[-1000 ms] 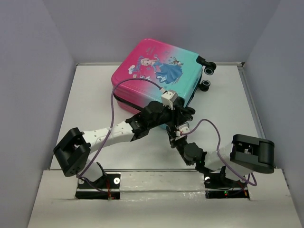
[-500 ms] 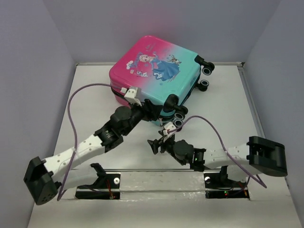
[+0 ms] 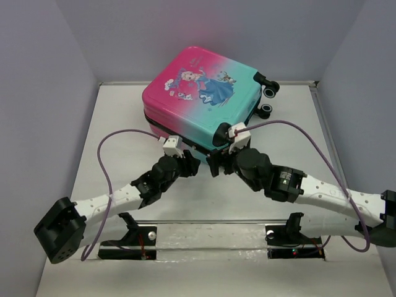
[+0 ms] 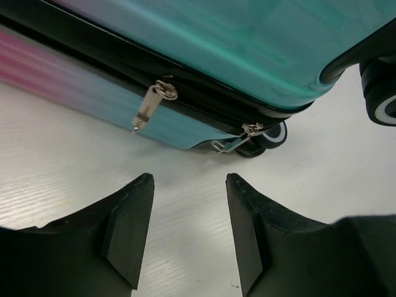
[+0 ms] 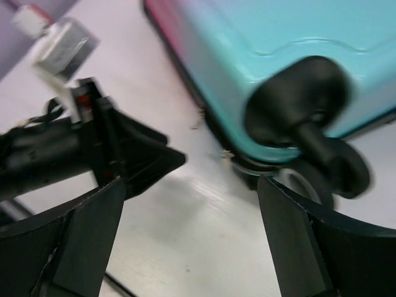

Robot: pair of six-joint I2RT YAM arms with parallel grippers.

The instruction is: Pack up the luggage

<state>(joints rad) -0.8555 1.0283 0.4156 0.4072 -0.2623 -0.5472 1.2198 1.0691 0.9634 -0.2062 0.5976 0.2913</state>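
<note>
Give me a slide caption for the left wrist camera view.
Open left gripper faces the zipper of the suitcase, two metal pulls hanging from it.

My left arm (image 3: 105, 201) and right arm (image 3: 328, 192): white shells, black joints.
Just behind my jaws: small white camera boxes (image 3: 171, 145), round black motor housings (image 3: 167, 168), thin purple cables (image 3: 101, 158) looping back. Matte black wedge-shaped fingers (image 4: 127, 223).

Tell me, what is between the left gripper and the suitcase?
Nothing but bare white table. In the left wrist view, the open left gripper faces the suitcase, whose zipper pulls hang just beyond that strip.
</note>
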